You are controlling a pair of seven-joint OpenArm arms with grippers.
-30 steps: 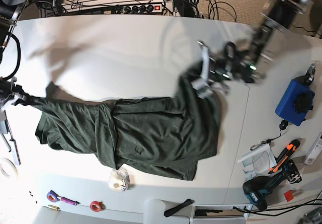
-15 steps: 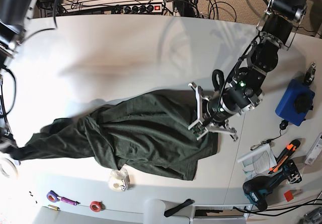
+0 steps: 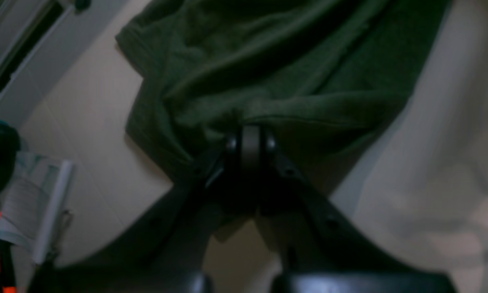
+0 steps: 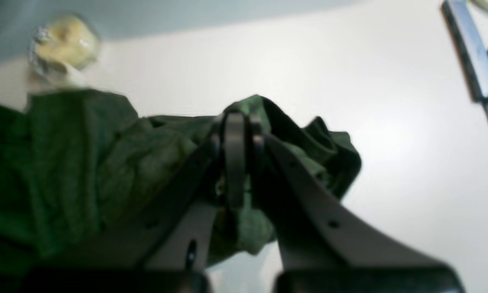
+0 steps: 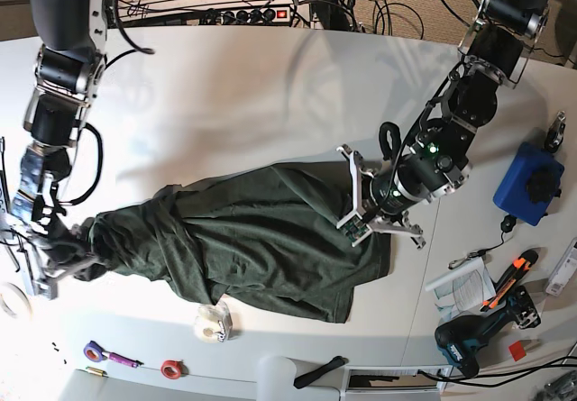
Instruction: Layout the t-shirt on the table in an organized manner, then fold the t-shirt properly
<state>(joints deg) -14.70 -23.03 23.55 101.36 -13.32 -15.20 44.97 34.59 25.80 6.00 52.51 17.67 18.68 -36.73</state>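
Right now the t-shirt [image 5: 261, 239] lies stretched in a long, rumpled band across the near half of the table [image 5: 225, 104], running from close to the left edge almost to the seam line on the right, its lower hem bulging toward the front edge. Nothing in view really holds anything else; the only carrier is the table itself, with the shirt and a scatter of small things on it.

The left gripper [image 5: 354, 230] has its jaws pinched together on the shirt's right-hand end, the fabric bunching into folds just ahead of the fingertips in the left wrist view [image 3: 248, 134]. Its arm comes down from the far right corner, bent at the elbow, wrist low over the cloth.

The right gripper [image 5: 70, 252] is likewise clamped on the shirt's left end, near the left edge; its wrist view [image 4: 236, 134] shows green cloth wadded around the closed fingers. That arm drops steeply from the far left corner.

A small roll of tape [image 5: 213, 322] sits just beside the hem, at the front edge.
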